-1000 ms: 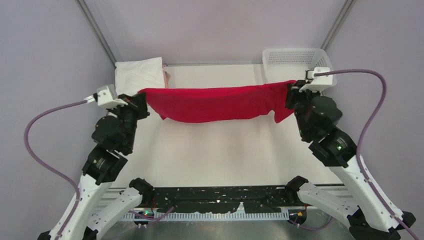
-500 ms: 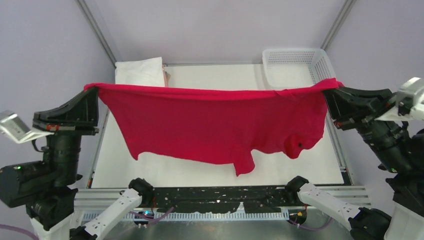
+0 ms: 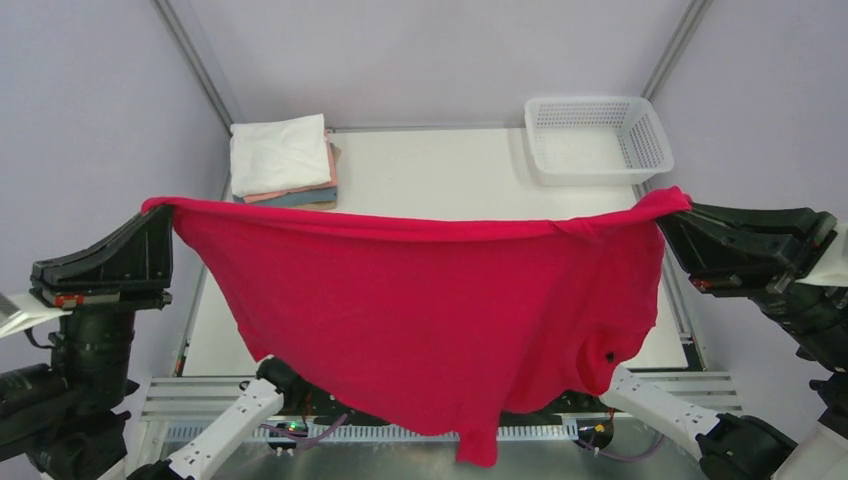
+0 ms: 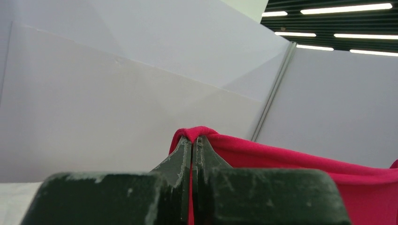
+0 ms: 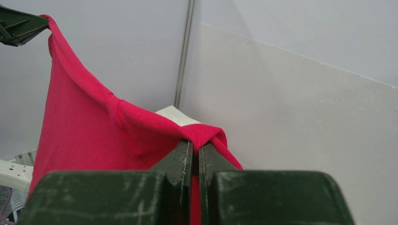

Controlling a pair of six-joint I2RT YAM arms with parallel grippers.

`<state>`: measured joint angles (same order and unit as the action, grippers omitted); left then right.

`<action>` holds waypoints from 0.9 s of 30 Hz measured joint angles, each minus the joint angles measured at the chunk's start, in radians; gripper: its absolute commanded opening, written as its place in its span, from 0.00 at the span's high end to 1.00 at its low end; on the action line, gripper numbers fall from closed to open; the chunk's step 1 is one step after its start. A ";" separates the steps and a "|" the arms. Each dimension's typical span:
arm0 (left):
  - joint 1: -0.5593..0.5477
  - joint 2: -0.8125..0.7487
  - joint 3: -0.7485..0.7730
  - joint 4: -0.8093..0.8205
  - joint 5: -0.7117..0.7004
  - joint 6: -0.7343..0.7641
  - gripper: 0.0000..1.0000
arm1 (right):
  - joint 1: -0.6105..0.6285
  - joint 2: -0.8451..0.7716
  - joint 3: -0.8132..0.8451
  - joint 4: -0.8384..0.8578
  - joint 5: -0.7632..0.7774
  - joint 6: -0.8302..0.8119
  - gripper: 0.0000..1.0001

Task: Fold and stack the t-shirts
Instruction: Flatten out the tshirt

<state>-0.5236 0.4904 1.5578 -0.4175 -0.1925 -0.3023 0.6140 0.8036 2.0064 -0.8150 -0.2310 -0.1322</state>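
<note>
The red t-shirt (image 3: 430,300) hangs spread high above the table, stretched between both grippers, its lower edge reaching past the table's near edge. My left gripper (image 3: 168,208) is shut on its left corner, also seen in the left wrist view (image 4: 193,138). My right gripper (image 3: 668,212) is shut on its right corner, also seen in the right wrist view (image 5: 193,143). A stack of folded t-shirts (image 3: 282,160), white on top with salmon pink, teal and tan edges beneath, lies at the table's back left.
A white plastic mesh basket (image 3: 597,138) stands at the back right corner. The white table (image 3: 440,175) shows behind the hanging shirt. Grey walls and metal posts enclose the back and sides. The black rail at the near edge is mostly hidden by the shirt.
Both arms have risen and swung outward toward the camera, lifting the already raised red t-shirt further; it has unfurled and now hangs much lower. The folded stack is now uncovered.
</note>
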 measured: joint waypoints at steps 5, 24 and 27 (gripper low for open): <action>0.000 0.038 -0.082 0.015 -0.097 0.018 1.00 | 0.000 0.031 -0.060 0.010 0.108 -0.002 0.94; 0.245 0.815 -0.586 0.185 -0.284 -0.169 1.00 | -0.180 0.562 -0.800 0.388 0.466 0.122 0.95; 0.271 0.938 -0.518 0.201 -0.250 -0.192 1.00 | -0.202 0.624 -0.797 0.452 0.447 0.145 0.94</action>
<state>-0.2527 1.4284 1.0401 -0.2161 -0.4423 -0.4942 0.4122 1.4277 1.2091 -0.3630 0.2157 0.0124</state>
